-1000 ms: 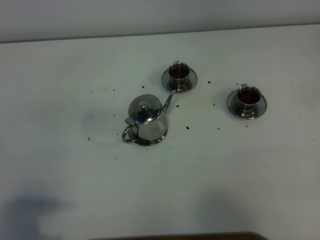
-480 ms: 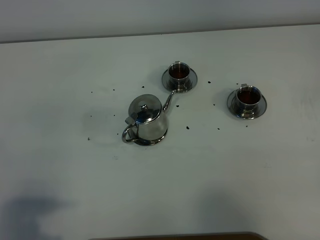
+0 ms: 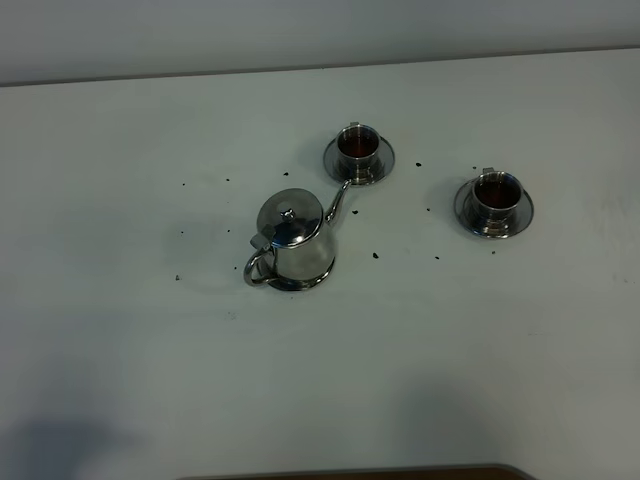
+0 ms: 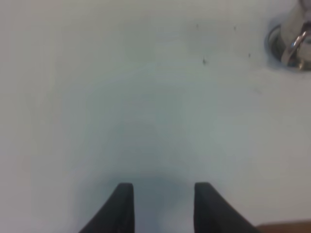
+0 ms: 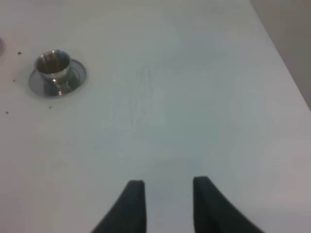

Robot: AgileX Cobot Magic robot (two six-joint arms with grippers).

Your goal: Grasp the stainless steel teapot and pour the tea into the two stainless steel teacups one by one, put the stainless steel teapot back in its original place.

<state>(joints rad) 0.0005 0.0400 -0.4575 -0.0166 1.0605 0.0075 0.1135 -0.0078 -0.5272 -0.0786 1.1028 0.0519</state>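
Observation:
The stainless steel teapot (image 3: pixel 292 238) stands upright on a flat steel saucer (image 3: pixel 312 281) left of centre, with its spout toward the far cup. Its edge also shows in the left wrist view as the teapot (image 4: pixel 297 41). Two stainless steel teacups sit on saucers, both holding dark tea: one teacup (image 3: pixel 357 146) is behind the teapot and the other teacup (image 3: pixel 496 194) is to the right. My left gripper (image 4: pixel 163 187) is open over bare table, well short of the teapot. My right gripper (image 5: pixel 167 183) stands with its fingers apart and nothing between them, far from a teacup (image 5: pixel 52 65). Neither arm shows in the exterior view.
Small dark specks (image 3: pixel 375 255) lie scattered on the white table (image 3: pixel 450 350) around the teapot and cups. The table's right edge (image 5: pixel 284 63) runs near my right gripper. A brown strip (image 3: pixel 350 472) marks the near edge.
The teapot and both cups have not moved. The arm's shadow at the near left of the table has slid toward the front edge and faded.

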